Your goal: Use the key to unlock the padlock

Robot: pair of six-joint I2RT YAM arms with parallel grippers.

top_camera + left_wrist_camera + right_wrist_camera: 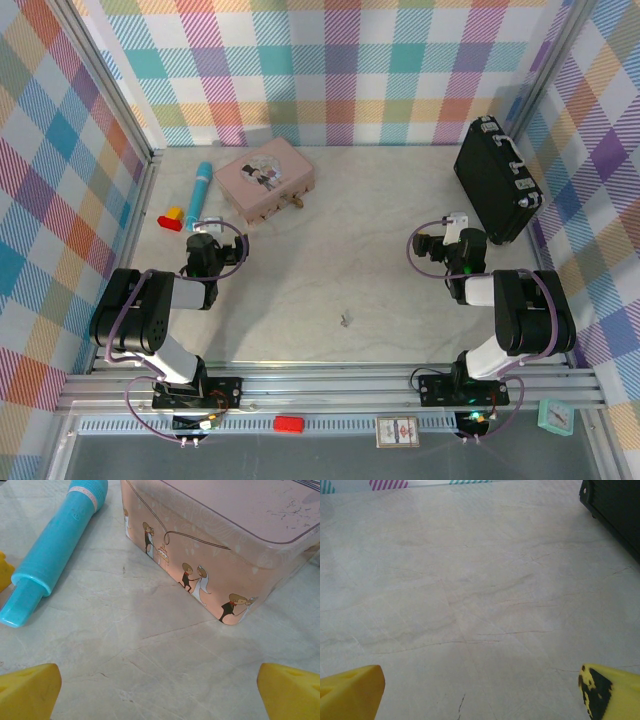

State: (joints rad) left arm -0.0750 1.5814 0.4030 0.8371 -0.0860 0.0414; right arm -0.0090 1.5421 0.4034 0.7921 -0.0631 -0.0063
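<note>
Pale stone-patterned table (330, 250), walled by pastel plaid panels. Left gripper (206, 228) hovers with its yellow fingers (30, 690) spread wide and empty, near a pink tin (265, 176) and a blue tube (201, 187). Right gripper (456, 224) is likewise spread and empty, beside a black case (497, 180). A tiny grey key (347, 319) lies alone mid-table, well apart from both. What may be the padlock (297, 201), a brownish speck too small to be sure of, sits against the tin's near edge.

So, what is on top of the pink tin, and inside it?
Nothing lies on the pink tin, only its printed picture. Its lid is closed, so the inside is hidden.
</note>
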